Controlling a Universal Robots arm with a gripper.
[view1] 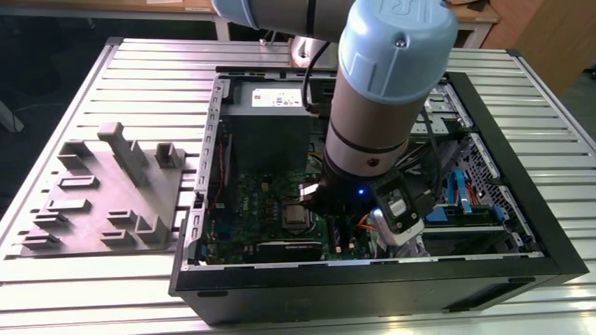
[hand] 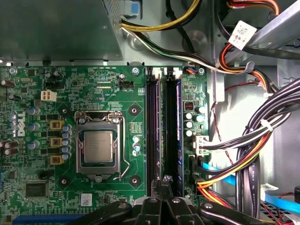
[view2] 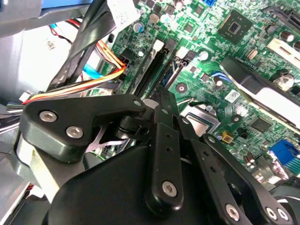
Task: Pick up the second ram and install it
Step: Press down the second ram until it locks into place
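1. The gripper [hand: 161,181] has its black fingers drawn together, tips meeting. It sits at one end of the slot rails [hand: 152,131], on the side of the CPU socket [hand: 98,146] where the socket's lever runs.
2. The second ram [hand: 163,126] stands on edge among those rails, parallel to the socket's side and in line with the fingertips [hand: 165,180], which are at its end. (Whether they pinch its edge or only rest on it, I cannot tell.)
3. In the second wrist view the gripper [view2: 161,101] fills the foreground. Its tips point along the rails [view2: 149,70], with the socket's metal frame [view2: 199,112] just beside them.
4. Another dark stick [hand: 178,126] with a bluish sheen sits one rail farther from the socket.
5. Beyond that stick, farther still from the socket, bundled cables [hand: 248,154] in black, orange, yellow and blue run across the case floor.
6. The grey power supply [hand: 56,28] lies past the socket's end, away from the gripper, with yellow and black wires leaving its corner.
7. In the exterior view the arm [view1: 382,105] reaches down into the open case [view1: 521,209], its wrist over the green board [view1: 251,202] next to the socket [view1: 296,213].
8. A grey fixture [view1: 102,195] lies outside the case on the slatted table [view1: 56,279], well apart from the socket, toward the exterior view's left.
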